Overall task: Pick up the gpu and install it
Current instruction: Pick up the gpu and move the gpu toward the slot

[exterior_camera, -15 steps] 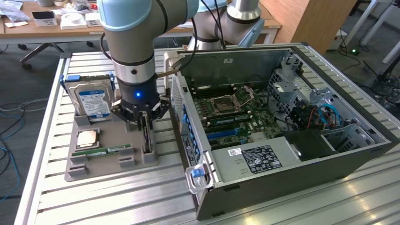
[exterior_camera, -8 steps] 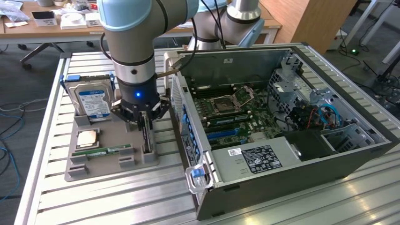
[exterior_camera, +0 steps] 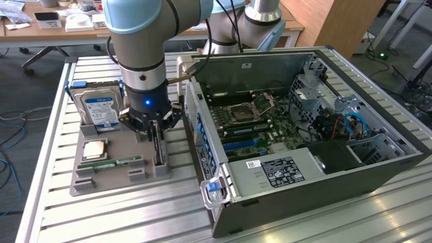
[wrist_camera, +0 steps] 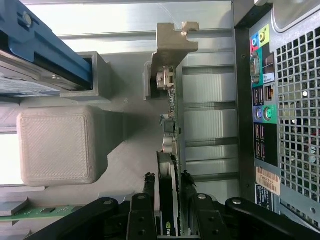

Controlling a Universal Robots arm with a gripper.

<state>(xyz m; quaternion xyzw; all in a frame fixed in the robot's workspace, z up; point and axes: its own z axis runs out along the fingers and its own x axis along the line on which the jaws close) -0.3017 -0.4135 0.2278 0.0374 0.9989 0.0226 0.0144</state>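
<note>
The gpu (exterior_camera: 157, 147) is a thin dark card standing on edge in a slot of the grey holder tray (exterior_camera: 111, 179), beside the open computer case (exterior_camera: 378, 167). My gripper (exterior_camera: 156, 135) comes straight down onto its top edge. In the wrist view the gpu (wrist_camera: 171, 107) runs away from the camera, with its pale metal bracket (wrist_camera: 172, 42) at the far end. My gripper (wrist_camera: 167, 181) has one black finger against each face of the card and is shut on it. The card's lower edge still rests in the holder.
On the same tray lie a silver hard drive in a blue frame (exterior_camera: 101, 107), a processor chip (exterior_camera: 94, 150) and a green memory stick (exterior_camera: 111, 163). The case's rear port panel (wrist_camera: 265, 115) is close beside the card. The motherboard (exterior_camera: 253, 124) lies exposed inside the case.
</note>
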